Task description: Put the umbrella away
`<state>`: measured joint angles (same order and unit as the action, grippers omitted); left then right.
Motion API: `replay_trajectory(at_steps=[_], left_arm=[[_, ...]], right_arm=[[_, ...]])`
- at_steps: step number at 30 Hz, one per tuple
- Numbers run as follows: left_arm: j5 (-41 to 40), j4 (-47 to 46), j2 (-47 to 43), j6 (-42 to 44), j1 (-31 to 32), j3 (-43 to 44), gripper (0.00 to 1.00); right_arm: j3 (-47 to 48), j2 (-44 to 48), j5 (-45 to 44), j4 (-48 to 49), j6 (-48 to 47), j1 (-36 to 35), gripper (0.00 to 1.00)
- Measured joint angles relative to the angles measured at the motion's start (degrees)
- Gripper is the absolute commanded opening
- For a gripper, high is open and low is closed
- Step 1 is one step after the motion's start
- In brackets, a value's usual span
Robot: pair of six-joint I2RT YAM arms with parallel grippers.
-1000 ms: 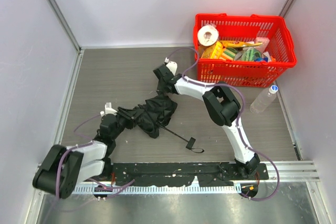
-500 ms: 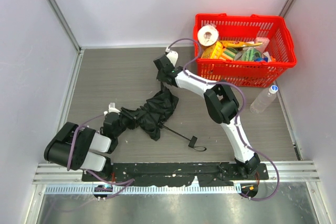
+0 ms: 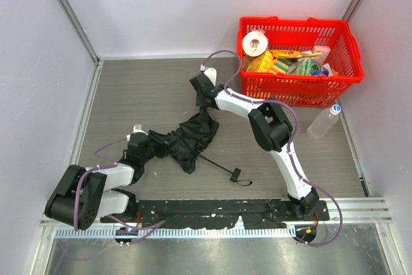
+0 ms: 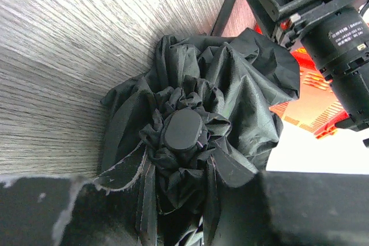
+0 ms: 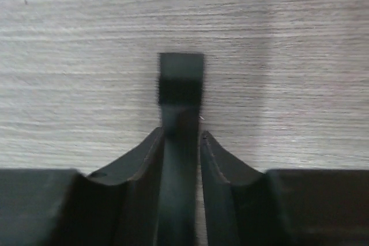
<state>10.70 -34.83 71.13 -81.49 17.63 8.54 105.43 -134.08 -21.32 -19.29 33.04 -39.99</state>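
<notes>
The umbrella [image 3: 190, 136] lies crumpled on the grey table [image 3: 141, 88] between the two arms, with its black fabric bunched in a loose heap. Its thin shaft [image 3: 215, 164] runs out toward the near right and ends in the small handle [image 3: 235, 175], which rests on the table. The left hand [image 3: 154, 142] is at the heap's left end. In its wrist view, folds of fabric around the round top cap [image 4: 181, 129] sit pressed between its narrowly parted fingers [image 4: 57, 211] — it has hold of the umbrella there. The right hand [image 5: 181, 136] points down at the heap's far end, and a flat black strap [image 5: 181, 79] runs between its slightly parted fingers; whether they pinch it, I cannot tell. A red basket [image 3: 293, 20] of groceries stands well apart at the far right, with a clear bottle [image 3: 322, 122] just beside it.
</notes>
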Motion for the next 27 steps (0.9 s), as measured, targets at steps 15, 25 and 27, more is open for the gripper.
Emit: replay_trajectory(at_steps=[15,25,27], left_arm=[[-2.3,9.9,-5.0,-0.4,0.0,1.8,0.0],[-2.9,13.8,-6.3,-0.7,0.0,3.0,0.0],[-3.1,15.4,-6.6,-0.9,0.1,3.6,0.0]], right_arm=[[-20.9,31.7,14.9,0.1,-32.5,-4.5,0.83],[-30.3,31.4,25.7,11.5,-43.7,-21.2,0.82],[-31.5,29.4,24.2,13.0,-44.8,-22.2,0.83]])
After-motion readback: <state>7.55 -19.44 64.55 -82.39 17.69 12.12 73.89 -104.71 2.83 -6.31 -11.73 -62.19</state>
